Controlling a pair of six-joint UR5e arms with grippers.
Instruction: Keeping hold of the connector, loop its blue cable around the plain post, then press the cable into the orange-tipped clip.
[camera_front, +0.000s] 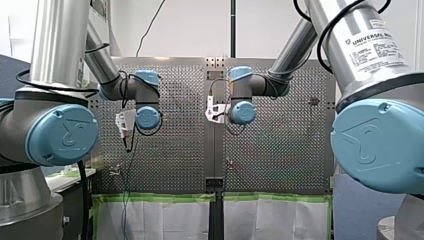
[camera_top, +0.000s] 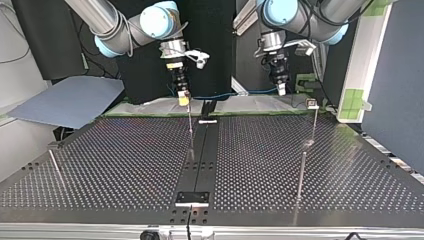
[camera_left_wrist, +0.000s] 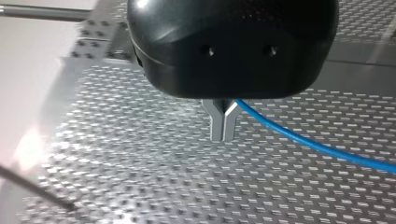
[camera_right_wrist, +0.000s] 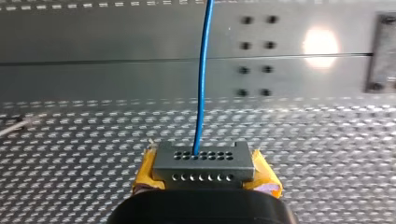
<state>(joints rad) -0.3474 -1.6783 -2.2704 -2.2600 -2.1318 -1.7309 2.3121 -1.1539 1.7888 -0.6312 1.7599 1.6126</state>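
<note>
A grey connector (camera_right_wrist: 203, 163) with rows of small holes sits between the yellow pads of my right gripper (camera_right_wrist: 204, 179), which is shut on it. The blue cable (camera_right_wrist: 202, 70) leaves the connector and runs straight ahead over the perforated table. In the top view the blue cable (camera_top: 225, 94) spans from my right gripper (camera_top: 183, 98) across to my left gripper (camera_top: 281, 90). My left gripper (camera_left_wrist: 223, 129) has its metal fingers shut on the blue cable (camera_left_wrist: 308, 142), which trails off to one side. A clip on a thin stem (camera_top: 312, 104) stands beside my left gripper. A plain post (camera_top: 190, 127) rises just under my right gripper.
Two more thin posts stand on the perforated table (camera_top: 115, 165), one at the top view's right (camera_top: 301, 175) and one at its left (camera_top: 55, 167). A dark centre strip (camera_top: 200, 160) ends in a bracket (camera_top: 192, 198). Green-taped sheets line the table's arm-side edge.
</note>
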